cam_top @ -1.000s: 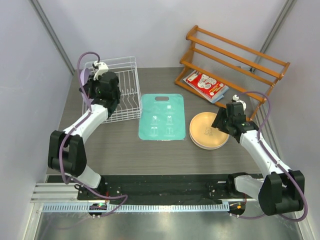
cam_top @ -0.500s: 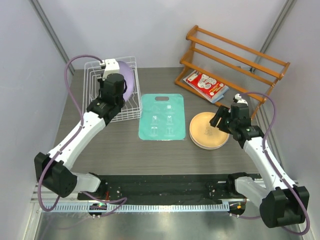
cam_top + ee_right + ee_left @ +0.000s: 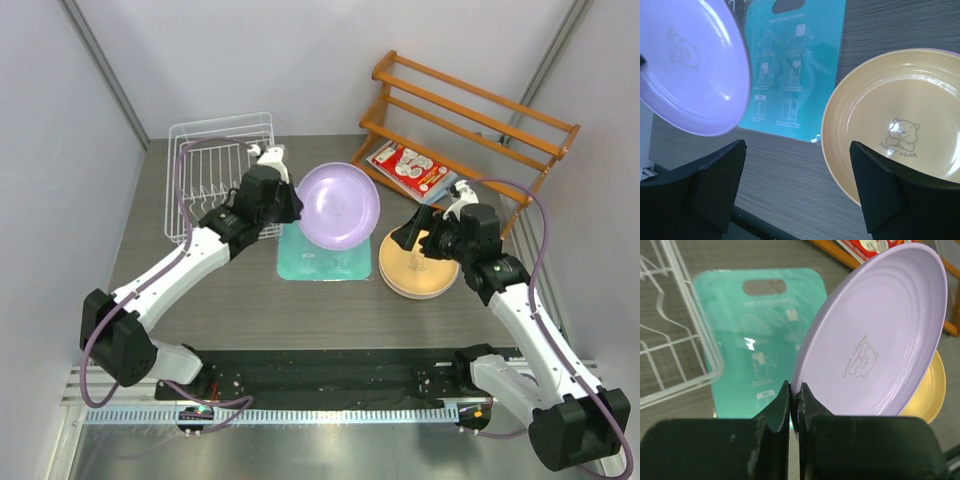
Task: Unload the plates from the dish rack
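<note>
Gripping the lilac plate [image 3: 340, 205] by its left rim with the left pincer [image 3: 285, 205], clenched tight on that edge. Holding it in the air, off the table [image 3: 230, 300], over the far right corner of the teal mat [image 3: 315, 262], between the white wire dish rack [image 3: 215, 180] and the yellow-orange plate [image 3: 418, 268]. Tilting its hollow, bear-printed face up and toward the near side, with the disc reaching from the pincer toward the right arm; being round, showing no long axis. Hovering the right pincer [image 3: 420, 235], released with fingers spread wide, above the yellow-orange plate's left part, grasping nothing. Lying flat on the table near the orange-brown wooden rack [image 3: 470, 110], that plate's bear print facing up.
</note>
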Motion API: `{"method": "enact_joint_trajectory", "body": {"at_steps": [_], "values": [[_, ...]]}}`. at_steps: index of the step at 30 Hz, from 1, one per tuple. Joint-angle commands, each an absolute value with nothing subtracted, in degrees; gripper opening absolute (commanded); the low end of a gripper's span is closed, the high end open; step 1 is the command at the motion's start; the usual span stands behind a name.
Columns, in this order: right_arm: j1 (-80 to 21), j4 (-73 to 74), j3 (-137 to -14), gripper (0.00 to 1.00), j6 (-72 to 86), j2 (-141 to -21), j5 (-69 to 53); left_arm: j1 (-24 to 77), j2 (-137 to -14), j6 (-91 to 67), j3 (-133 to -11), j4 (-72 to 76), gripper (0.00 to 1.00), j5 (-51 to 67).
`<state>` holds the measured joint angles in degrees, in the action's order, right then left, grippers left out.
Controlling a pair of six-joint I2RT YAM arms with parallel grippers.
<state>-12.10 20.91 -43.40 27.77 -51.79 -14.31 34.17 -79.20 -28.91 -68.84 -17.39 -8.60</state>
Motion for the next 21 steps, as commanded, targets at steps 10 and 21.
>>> {"method": "enact_joint_trajectory", "body": {"at_steps": [10, 21], "values": [[-17.7, 16.9, -47.3, 0.82, 28.3, -57.3, -8.4, 41.3, -81.0, -34.2, -69.7, -12.0, 0.0, -3.1], [-17.8, 16.2, -46.3, 0.01, 28.0, -58.0, -5.5, 41.8, -80.7, -34.1, -69.4, -11.8, 0.16, -2.8]]}}
